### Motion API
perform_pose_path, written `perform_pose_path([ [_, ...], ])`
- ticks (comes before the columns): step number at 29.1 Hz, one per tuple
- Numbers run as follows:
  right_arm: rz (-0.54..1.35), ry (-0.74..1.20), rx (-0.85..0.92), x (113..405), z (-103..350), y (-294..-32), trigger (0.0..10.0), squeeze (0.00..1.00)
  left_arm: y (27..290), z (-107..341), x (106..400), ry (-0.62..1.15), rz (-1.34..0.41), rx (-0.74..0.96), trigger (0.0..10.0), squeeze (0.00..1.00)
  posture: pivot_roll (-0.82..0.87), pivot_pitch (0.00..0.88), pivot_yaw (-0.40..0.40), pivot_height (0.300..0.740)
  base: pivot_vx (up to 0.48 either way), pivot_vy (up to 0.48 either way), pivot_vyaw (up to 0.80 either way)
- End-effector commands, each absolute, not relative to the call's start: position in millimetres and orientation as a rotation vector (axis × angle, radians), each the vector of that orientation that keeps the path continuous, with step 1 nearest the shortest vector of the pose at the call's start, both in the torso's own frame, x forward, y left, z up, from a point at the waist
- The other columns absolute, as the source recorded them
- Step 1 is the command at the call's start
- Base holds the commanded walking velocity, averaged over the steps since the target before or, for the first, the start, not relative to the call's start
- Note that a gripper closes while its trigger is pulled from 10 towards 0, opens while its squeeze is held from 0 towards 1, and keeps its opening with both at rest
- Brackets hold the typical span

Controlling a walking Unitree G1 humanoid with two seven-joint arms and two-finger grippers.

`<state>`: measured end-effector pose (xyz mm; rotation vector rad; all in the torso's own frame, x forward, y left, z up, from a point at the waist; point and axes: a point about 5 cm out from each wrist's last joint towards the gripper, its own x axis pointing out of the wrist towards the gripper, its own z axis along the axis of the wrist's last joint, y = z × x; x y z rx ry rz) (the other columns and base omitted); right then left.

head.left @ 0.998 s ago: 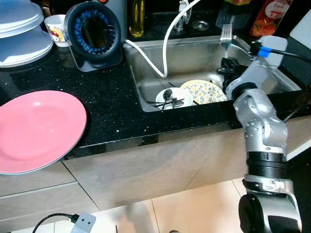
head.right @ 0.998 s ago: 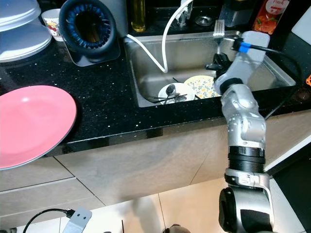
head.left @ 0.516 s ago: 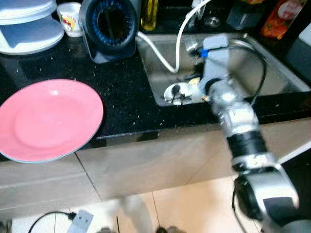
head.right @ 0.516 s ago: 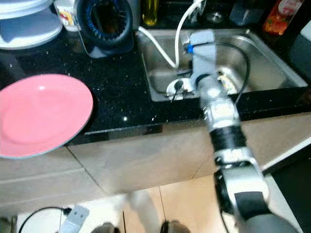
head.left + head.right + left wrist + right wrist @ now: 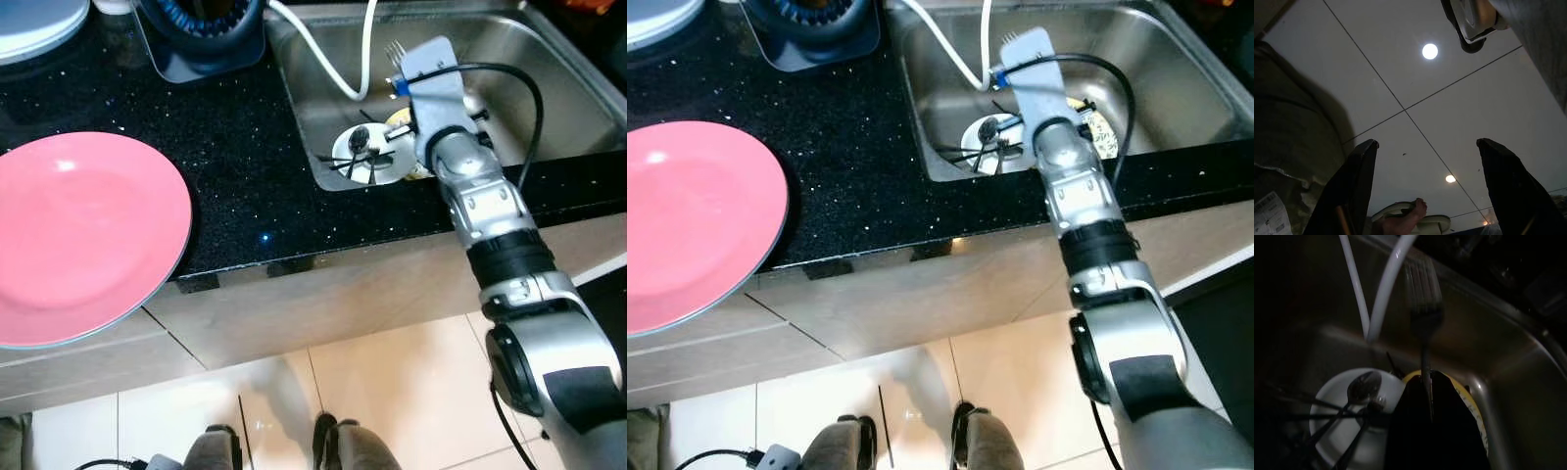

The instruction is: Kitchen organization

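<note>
The right gripper [image 5: 1426, 382] has its two long black fingers pressed together on the handle of a silver metal fork [image 5: 1423, 308]. The fork's long axis runs straight on from the fingers, tines leading, so it reads as an extension of the claw. In the head views the fork's tines [image 5: 396, 51] stick up past the wrist housing, over the stainless steel sink [image 5: 578, 73].

Taking that sink as the landmark: inside it, below the gripper, sits a small round white dish [image 5: 364, 157] with a spoon and some dark utensils lying across it. Touching the dish on the side away from the counter is a yellow patterned plate [image 5: 1099, 129], mostly hidden by the arm. A white hose [image 5: 333, 73] curves down into the sink behind them. On the black speckled countertop [image 5: 235, 166] to the left of the sink, well apart from it, lies a large pink plate [image 5: 83, 235].

The fork is already in the right arm's grasp, so the next move likely turns on where it is carried; the tines point toward the sink's back wall.

The left gripper [image 5: 1425, 191] hangs idle, fingers spread wide apart, looking at the pale tiled floor [image 5: 1415, 88].
</note>
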<state>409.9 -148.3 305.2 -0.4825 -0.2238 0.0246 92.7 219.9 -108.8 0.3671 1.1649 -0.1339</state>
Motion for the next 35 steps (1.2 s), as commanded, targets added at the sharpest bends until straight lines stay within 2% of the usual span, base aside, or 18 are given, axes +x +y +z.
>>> perform_pose_path([
  [1, 0.018, -0.222, -0.488, 411, 303, -150, 10.0, 0.71, 211, -115, 70, 1.241, -0.200, 0.361, 10.0, 0.00, 0.07, 0.346, -0.074, 0.740, 0.000, 0.000, 0.00],
  [2, 0.021, -0.233, -0.473, 411, 303, -150, 10.0, 1.00, 210, -115, 72, 1.232, -0.207, 0.365, 10.0, 0.00, 0.07, 0.344, -0.074, 0.740, 0.000, 0.000, 0.00],
  [8, 0.010, -0.333, -0.340, 407, 320, -156, 10.0, 1.00, 210, -113, 82, 1.207, -0.208, 0.367, 10.0, 0.00, 0.06, 0.313, -0.072, 0.740, 0.000, 0.000, 0.00],
  [9, 0.039, -0.370, -0.259, 403, 327, -159, 10.0, 0.48, 209, -113, 85, 1.201, -0.206, 0.369, 10.0, 0.00, 0.06, 0.301, -0.071, 0.740, 0.000, 0.000, 0.00],
  [10, 0.060, -0.398, -0.202, 400, 331, -161, 10.0, 0.48, 209, -112, 88, 1.196, -0.205, 0.370, 10.0, 0.00, 0.06, 0.297, -0.071, 0.740, 0.000, 0.000, 0.00],
  [11, 0.122, -0.440, -0.098, 394, 336, -163, 10.0, 0.00, 209, -112, 91, 1.190, -0.202, 0.374, 10.0, 0.00, 0.06, 0.287, -0.072, 0.740, 0.000, 0.000, 0.00],
  [13, 0.211, -0.491, 0.033, 387, 341, -164, 10.0, 0.00, 209, -111, 95, 1.181, -0.196, 0.379, 10.0, 0.00, 0.06, 0.273, -0.071, 0.740, 0.000, 0.000, 0.00],
  [14, 0.211, -0.491, 0.033, 387, 341, -164, 10.0, 0.00, 209, -111, 95, 1.181, -0.196, 0.379, 10.0, 0.00, 0.06, 0.273, -0.071, 0.740, 0.000, 0.000, 0.00],
  [15, 0.338, -0.539, 0.190, 375, 342, -166, 10.0, 0.00, 215, -108, 101, 1.171, -0.172, 0.402, 10.0, 0.00, 0.06, 0.248, -0.066, 0.740, 0.000, 0.000, 0.00],
  [17, 0.461, -0.584, 0.280, 363, 342, -165, 10.0, 0.00, 221, -106, 106, 1.168, -0.150, 0.425, 10.0, 0.00, 0.06, 0.233, -0.064, 0.740, 0.000, 0.000, 0.00],
  [19, 0.578, -0.609, 0.292, 351, 339, -157, 10.0, 0.00, 227, -105, 108, 1.169, -0.136, 0.451, 10.0, 0.00, 0.06, 0.227, -0.063, 0.740, 0.000, 0.000, 0.00],
  [20, 0.578, -0.609, 0.292, 351, 339, -157, 10.0, 0.00, 227, -105, 108, 1.169, -0.136, 0.451, 10.0, 0.00, 0.06, 0.227, -0.063, 0.740, 0.000, 0.000, 0.00],
  [21, 0.724, -0.633, 0.304, 336, 335, -144, 10.0, 0.00, 236, -102, 111, 1.173, -0.120, 0.499, 10.0, 0.00, 0.07, 0.202, -0.058, 0.740, 0.000, 0.000, 0.00],
  [22, 0.779, -0.641, 0.305, 330, 333, -139, 10.0, 0.00, 240, -101, 112, 1.177, -0.112, 0.518, 10.0, 0.00, 0.07, 0.196, -0.057, 0.740, 0.000, 0.000, 0.00],
  [23, 0.779, -0.641, 0.305, 330, 333, -139, 10.0, 0.00, 240, -101, 112, 1.177, -0.112, 0.518, 10.0, 0.00, 0.07, 0.196, -0.057, 0.740, 0.000, 0.000, 0.00],
  [25, 1.019, -0.628, 0.244, 306, 319, -116, 10.0, 0.00, 255, -95, 118, 1.178, -0.065, 0.576, 10.0, 0.00, 0.08, 0.155, -0.046, 0.740, 0.000, 0.000, 0.00],
  [30, 1.167, -0.568, 0.188, 293, 303, -93, 10.0, 0.00, 265, -89, 129, 1.156, -0.002, 0.617, 10.0, 0.00, 0.09, 0.124, -0.047, 0.740, 0.000, 0.000, 0.00],
  [35, 1.065, -0.526, 0.268, 306, 295, -80, 10.0, 0.00, 267, -83, 143, 1.110, 0.060, 0.600, 10.0, 0.00, 0.11, 0.100, -0.051, 0.740, 0.000, 0.000, 0.00],
])
